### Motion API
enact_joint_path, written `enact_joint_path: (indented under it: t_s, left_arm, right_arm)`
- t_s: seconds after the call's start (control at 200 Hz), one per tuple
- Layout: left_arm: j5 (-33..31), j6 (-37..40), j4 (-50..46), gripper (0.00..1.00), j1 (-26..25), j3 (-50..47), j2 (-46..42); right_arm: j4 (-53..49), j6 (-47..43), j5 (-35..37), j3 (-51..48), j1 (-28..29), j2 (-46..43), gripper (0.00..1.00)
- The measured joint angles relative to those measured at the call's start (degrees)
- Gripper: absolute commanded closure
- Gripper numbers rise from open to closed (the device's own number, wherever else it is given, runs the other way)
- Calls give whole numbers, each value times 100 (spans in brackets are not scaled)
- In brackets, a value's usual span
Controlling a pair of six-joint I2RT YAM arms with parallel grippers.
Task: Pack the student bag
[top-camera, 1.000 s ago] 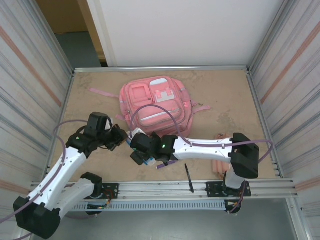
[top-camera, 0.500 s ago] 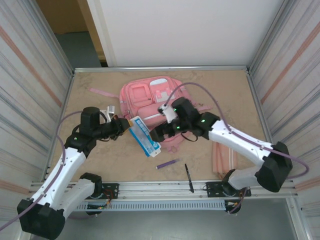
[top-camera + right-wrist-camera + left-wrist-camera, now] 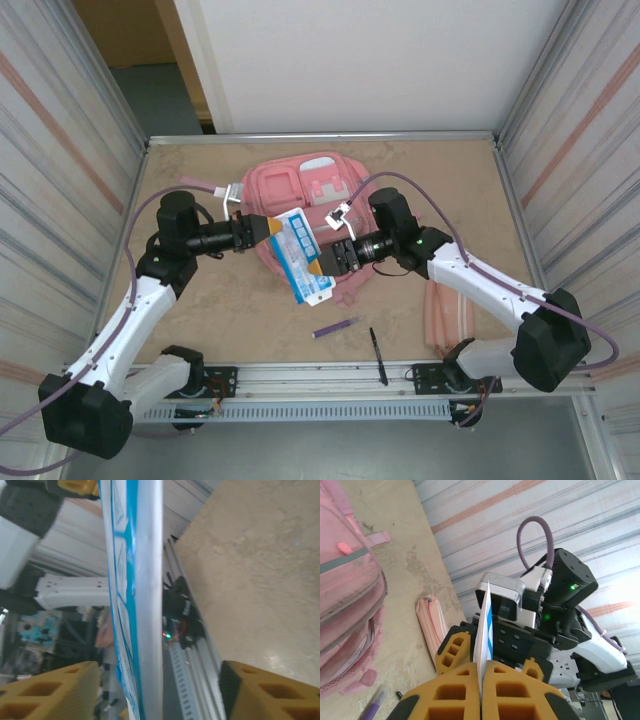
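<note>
The student bag (image 3: 318, 196) is a big pink backpack lying flat at the back middle of the table, and its side shows in the left wrist view (image 3: 345, 590). My left gripper (image 3: 266, 228) is shut on a thin white and blue packet (image 3: 300, 256), holding it on edge over the bag's front part. In the left wrist view the yellow fingertips (image 3: 482, 672) pinch the packet (image 3: 485, 620). My right gripper (image 3: 326, 261) faces the packet from the right, open. The packet's edge (image 3: 145, 595) stands between its jaws (image 3: 160, 690), close to the left finger and well apart from the right one.
A slim pink pencil case (image 3: 446, 315) lies at the right near the front rail. A purple pen (image 3: 335, 327) and a black pen (image 3: 377, 354) lie near the front edge. Flat, streaky striped walls close in both sides.
The left gripper has lifted the packet up and back over the bag. The right arm swung from the left front round to the packet's right edge, and its jaws have narrowed.
</note>
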Motion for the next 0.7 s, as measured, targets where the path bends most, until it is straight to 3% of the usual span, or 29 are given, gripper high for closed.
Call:
enact_joint_path:
  t_s: [0.215,0.376,0.416,0.501,0.626,0.702]
  left_arm:
    - [166,-20,398,100,-131,0,227]
    - [280,-72,793,96,-236,0,365]
    - [286,-87,807,89,-223,0,413]
    - [221,-13,800,60,-232,7,514]
    - [-225,634,236,39,-295,129,535]
    - [-737,1119,-166,36,-400,254,575]
  right_arm:
    - [1067,946,-278,-44,-9,2,70]
    - [1646,1602,-330,-94,13,192,99]
    - [1718,1672,-328,-96,2,212,100]
    - [1762,1814,-291,-98,-63,219,100]
    - [1663,1836,-256,-101,-321,208,100]
    - [1187,1672,-125,-83,-603,153,100]
